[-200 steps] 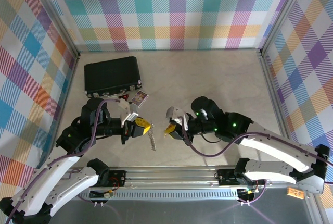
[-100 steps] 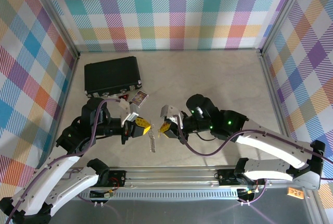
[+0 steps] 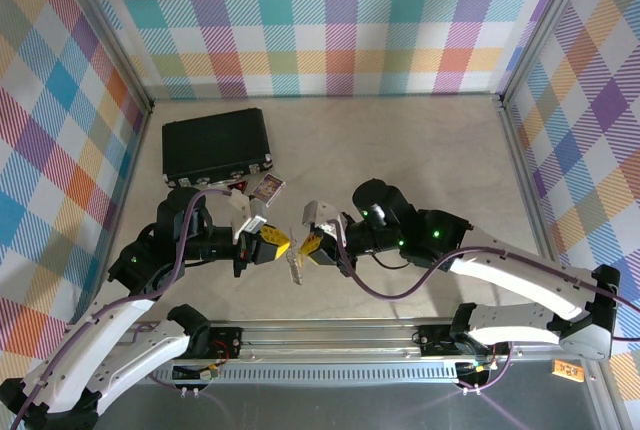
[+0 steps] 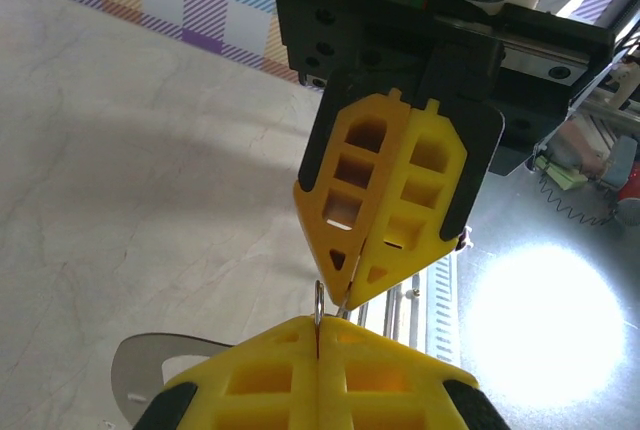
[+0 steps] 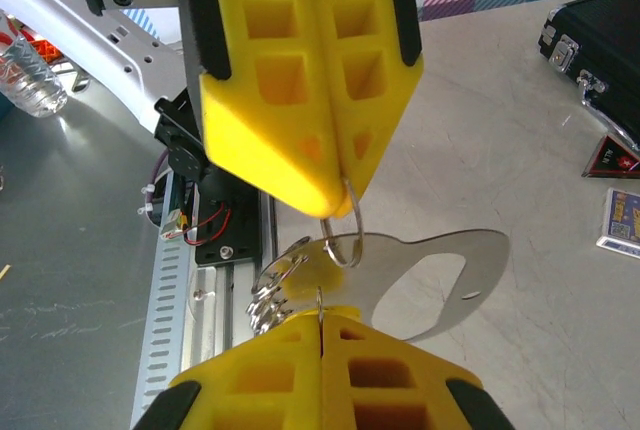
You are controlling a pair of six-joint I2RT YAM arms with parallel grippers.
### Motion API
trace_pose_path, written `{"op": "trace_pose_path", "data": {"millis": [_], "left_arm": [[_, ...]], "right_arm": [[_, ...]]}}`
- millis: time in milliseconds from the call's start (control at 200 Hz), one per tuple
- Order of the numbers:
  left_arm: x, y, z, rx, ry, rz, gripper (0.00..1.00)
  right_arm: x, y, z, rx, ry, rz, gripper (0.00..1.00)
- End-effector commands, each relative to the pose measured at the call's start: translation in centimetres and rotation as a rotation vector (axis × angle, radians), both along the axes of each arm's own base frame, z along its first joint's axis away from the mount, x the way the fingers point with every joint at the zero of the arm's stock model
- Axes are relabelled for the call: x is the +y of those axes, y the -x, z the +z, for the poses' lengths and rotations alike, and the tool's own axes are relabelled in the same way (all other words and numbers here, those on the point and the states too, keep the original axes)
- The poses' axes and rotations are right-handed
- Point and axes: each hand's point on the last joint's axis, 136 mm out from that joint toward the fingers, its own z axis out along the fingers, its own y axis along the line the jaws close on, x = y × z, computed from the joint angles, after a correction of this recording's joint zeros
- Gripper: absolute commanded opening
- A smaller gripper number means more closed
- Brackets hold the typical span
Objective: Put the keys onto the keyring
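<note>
The left gripper (image 3: 272, 244) is clamped on the top of the keyring (image 5: 440, 243), dangling it at the near middle. Just right of it, the right gripper (image 3: 312, 244) pinches a thin wire loop, of which a silver sliver shows. Threading seems in hand, and the next move calls for feeding the loop squarely onto the ring.

Black case (image 3: 217, 146) at far left, small printed card (image 3: 268, 187) just beside it

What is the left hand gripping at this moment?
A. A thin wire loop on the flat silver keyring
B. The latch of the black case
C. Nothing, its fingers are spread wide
A: in the right wrist view the left hand is shut on a thin wire loop at the edge of the keyring.
</note>
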Motion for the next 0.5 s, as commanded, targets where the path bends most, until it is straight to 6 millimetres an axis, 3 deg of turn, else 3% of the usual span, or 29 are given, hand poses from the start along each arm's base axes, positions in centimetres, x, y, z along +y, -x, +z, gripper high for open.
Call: {"op": "trace_pose_path", "data": {"millis": [0, 495], "left_arm": [[-0.36, 0.67, 1.33, -0.044, 0.051, -0.044, 0.00], [-0.36, 0.72, 1.41, -0.048, 0.056, -0.045, 0.00]], "right_arm": [[0.59, 0.19, 2.23, -0.014, -0.055, 0.012, 0.00], [0.24, -0.34, 2.31, -0.021, -0.047, -0.027, 0.00]]}}
